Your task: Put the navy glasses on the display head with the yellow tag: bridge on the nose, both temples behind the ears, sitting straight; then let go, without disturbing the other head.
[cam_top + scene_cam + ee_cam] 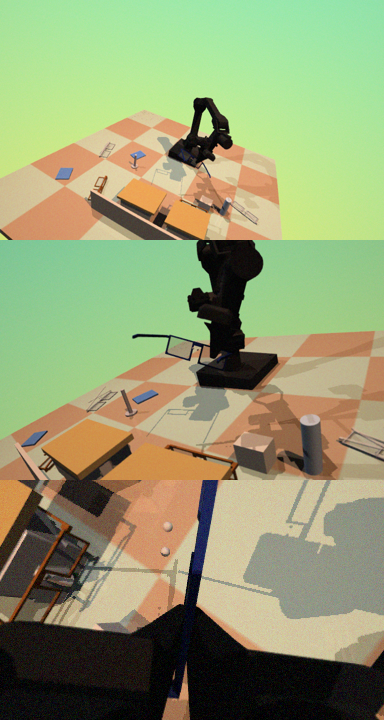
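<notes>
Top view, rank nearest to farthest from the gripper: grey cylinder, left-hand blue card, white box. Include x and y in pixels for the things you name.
From the gripper (194,161) (213,356) (187,613), in the top view:
1. White box (205,202) (250,455), below it
2. Grey cylinder (225,206) (311,446), lower right, just past the box
3. Left-hand blue card (64,173) (34,438), far left

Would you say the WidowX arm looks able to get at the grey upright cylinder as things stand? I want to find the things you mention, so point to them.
Probably not yet: its fingers are shut on the navy-framed glasses (179,358) (206,535).
</notes>
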{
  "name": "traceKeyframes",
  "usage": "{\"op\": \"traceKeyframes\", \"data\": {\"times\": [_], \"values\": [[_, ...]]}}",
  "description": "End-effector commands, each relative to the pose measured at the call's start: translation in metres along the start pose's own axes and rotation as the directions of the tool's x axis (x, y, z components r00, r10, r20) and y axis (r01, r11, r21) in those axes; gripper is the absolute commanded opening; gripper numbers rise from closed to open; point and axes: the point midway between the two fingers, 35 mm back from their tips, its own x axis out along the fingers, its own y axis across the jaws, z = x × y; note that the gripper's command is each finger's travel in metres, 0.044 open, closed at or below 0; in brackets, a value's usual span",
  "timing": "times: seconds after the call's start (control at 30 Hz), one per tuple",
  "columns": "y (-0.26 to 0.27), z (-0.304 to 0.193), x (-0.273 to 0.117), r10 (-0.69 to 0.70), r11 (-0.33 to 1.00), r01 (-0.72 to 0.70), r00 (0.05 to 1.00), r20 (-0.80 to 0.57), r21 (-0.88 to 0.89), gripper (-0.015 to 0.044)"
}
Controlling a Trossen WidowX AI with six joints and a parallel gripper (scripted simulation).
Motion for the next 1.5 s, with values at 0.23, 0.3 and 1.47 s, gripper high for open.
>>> {"op": "traceKeyframes", "data": {"times": [0.23,0.3,1.47], "values": [[0.003,-0.013,-0.022,0.122,0.952,-0.127,0.992,0.036,0.28,0.0],[0.003,-0.016,-0.026,0.144,0.933,-0.149,0.989,0.039,0.329,0.0],[0.002,-0.032,-0.053,0.288,0.741,-0.251,0.957,0.043,0.623,0.0]]}}
